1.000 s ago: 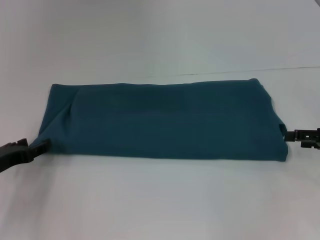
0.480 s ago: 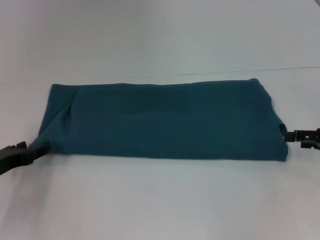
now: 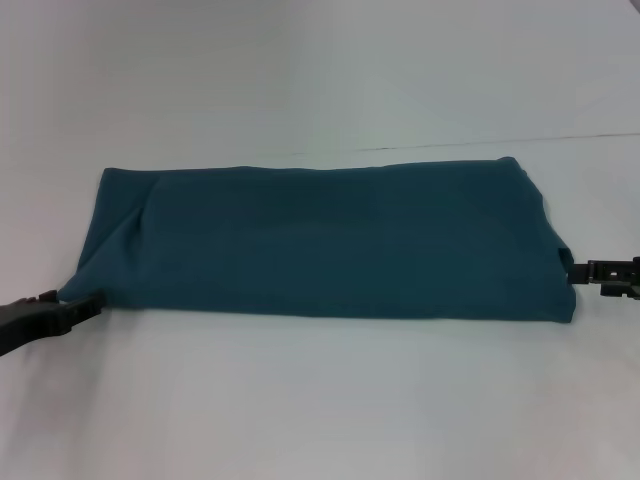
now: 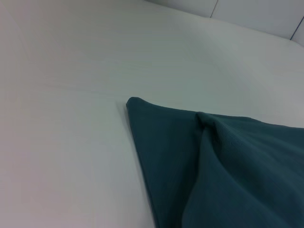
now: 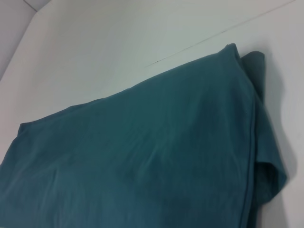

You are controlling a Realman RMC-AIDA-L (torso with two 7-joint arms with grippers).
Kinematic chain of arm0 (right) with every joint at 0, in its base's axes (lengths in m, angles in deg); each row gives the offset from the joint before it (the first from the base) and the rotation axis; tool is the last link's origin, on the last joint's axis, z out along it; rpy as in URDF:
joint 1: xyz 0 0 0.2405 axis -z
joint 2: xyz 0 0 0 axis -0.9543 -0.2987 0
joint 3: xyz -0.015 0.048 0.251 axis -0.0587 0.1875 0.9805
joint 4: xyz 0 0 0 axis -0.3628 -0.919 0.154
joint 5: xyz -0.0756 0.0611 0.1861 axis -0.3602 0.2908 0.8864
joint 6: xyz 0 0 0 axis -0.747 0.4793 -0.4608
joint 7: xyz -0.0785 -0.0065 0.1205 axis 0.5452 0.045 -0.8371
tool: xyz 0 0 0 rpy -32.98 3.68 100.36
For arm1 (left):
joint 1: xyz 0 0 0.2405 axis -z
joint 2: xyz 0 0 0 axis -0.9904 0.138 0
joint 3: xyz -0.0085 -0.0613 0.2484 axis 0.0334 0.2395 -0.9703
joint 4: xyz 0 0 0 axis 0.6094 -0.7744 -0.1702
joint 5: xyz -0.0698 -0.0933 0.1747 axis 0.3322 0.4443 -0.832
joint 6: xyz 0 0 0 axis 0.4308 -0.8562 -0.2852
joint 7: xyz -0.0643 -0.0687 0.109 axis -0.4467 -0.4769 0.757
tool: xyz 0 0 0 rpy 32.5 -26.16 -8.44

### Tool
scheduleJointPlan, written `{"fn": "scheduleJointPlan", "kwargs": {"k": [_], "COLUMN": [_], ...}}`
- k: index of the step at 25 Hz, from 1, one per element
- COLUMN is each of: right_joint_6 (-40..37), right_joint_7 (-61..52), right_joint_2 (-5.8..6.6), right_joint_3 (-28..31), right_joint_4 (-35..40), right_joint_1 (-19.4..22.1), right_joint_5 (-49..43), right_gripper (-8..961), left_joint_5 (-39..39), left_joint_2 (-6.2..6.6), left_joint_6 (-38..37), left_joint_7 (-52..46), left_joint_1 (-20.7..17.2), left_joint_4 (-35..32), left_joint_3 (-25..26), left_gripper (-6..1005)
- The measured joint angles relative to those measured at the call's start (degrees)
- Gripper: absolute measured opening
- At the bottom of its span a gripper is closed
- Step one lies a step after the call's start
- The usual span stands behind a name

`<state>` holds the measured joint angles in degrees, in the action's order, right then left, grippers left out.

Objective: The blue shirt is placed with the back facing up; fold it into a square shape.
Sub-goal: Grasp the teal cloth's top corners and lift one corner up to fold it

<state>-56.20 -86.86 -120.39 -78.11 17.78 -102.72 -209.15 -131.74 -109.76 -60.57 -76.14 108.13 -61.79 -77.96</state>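
Where grippers flank, blue shirt (image 3: 320, 240), white table (image 3: 320, 400)

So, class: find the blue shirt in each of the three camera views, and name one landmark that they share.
Head view: blue shirt, a wide folded band across the middle.
Left wrist view: fills the lower right.
Right wrist view: covers most of the picture.
Shared landmark: the white table.

White table (image 3: 320, 400) carries the folded blue shirt (image 3: 320, 240).
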Motion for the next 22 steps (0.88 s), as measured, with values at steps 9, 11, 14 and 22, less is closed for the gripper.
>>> {"fn": "scheduleJointPlan", "kwargs": {"k": [9, 11, 14, 22], "right_joint_6": [0.1, 0.1, 0.1, 0.1], "right_joint_7": [0.0, 0.0, 0.0, 0.0], "right_joint_2": [0.0, 0.0, 0.0, 0.0], "right_joint_3": [-0.1, -0.1, -0.1, -0.1], "right_joint_4": [0.0, 0.0, 0.0, 0.0], "right_joint_1": [0.0, 0.0, 0.0, 0.0], "right_joint_5": [0.0, 0.0, 0.0, 0.0], "right_gripper": [815, 814, 814, 814], "left_joint_5": [-0.1, -0.1, -0.1, -0.1], "left_joint_2": [0.0, 0.01, 0.1, 0.11], "left_joint_6": [0.0, 0.0, 0.0, 0.7], "left_joint_7": [-0.1, 0.0, 0.1, 0.3], "left_joint_1": [1.0, 1.4, 1.9, 2.0], "left_joint_4": [0.4, 0.5, 0.9, 1.0], "left_joint_3": [0.0, 0.0, 0.0, 0.0], "left_gripper": [754, 754, 755, 733]}}
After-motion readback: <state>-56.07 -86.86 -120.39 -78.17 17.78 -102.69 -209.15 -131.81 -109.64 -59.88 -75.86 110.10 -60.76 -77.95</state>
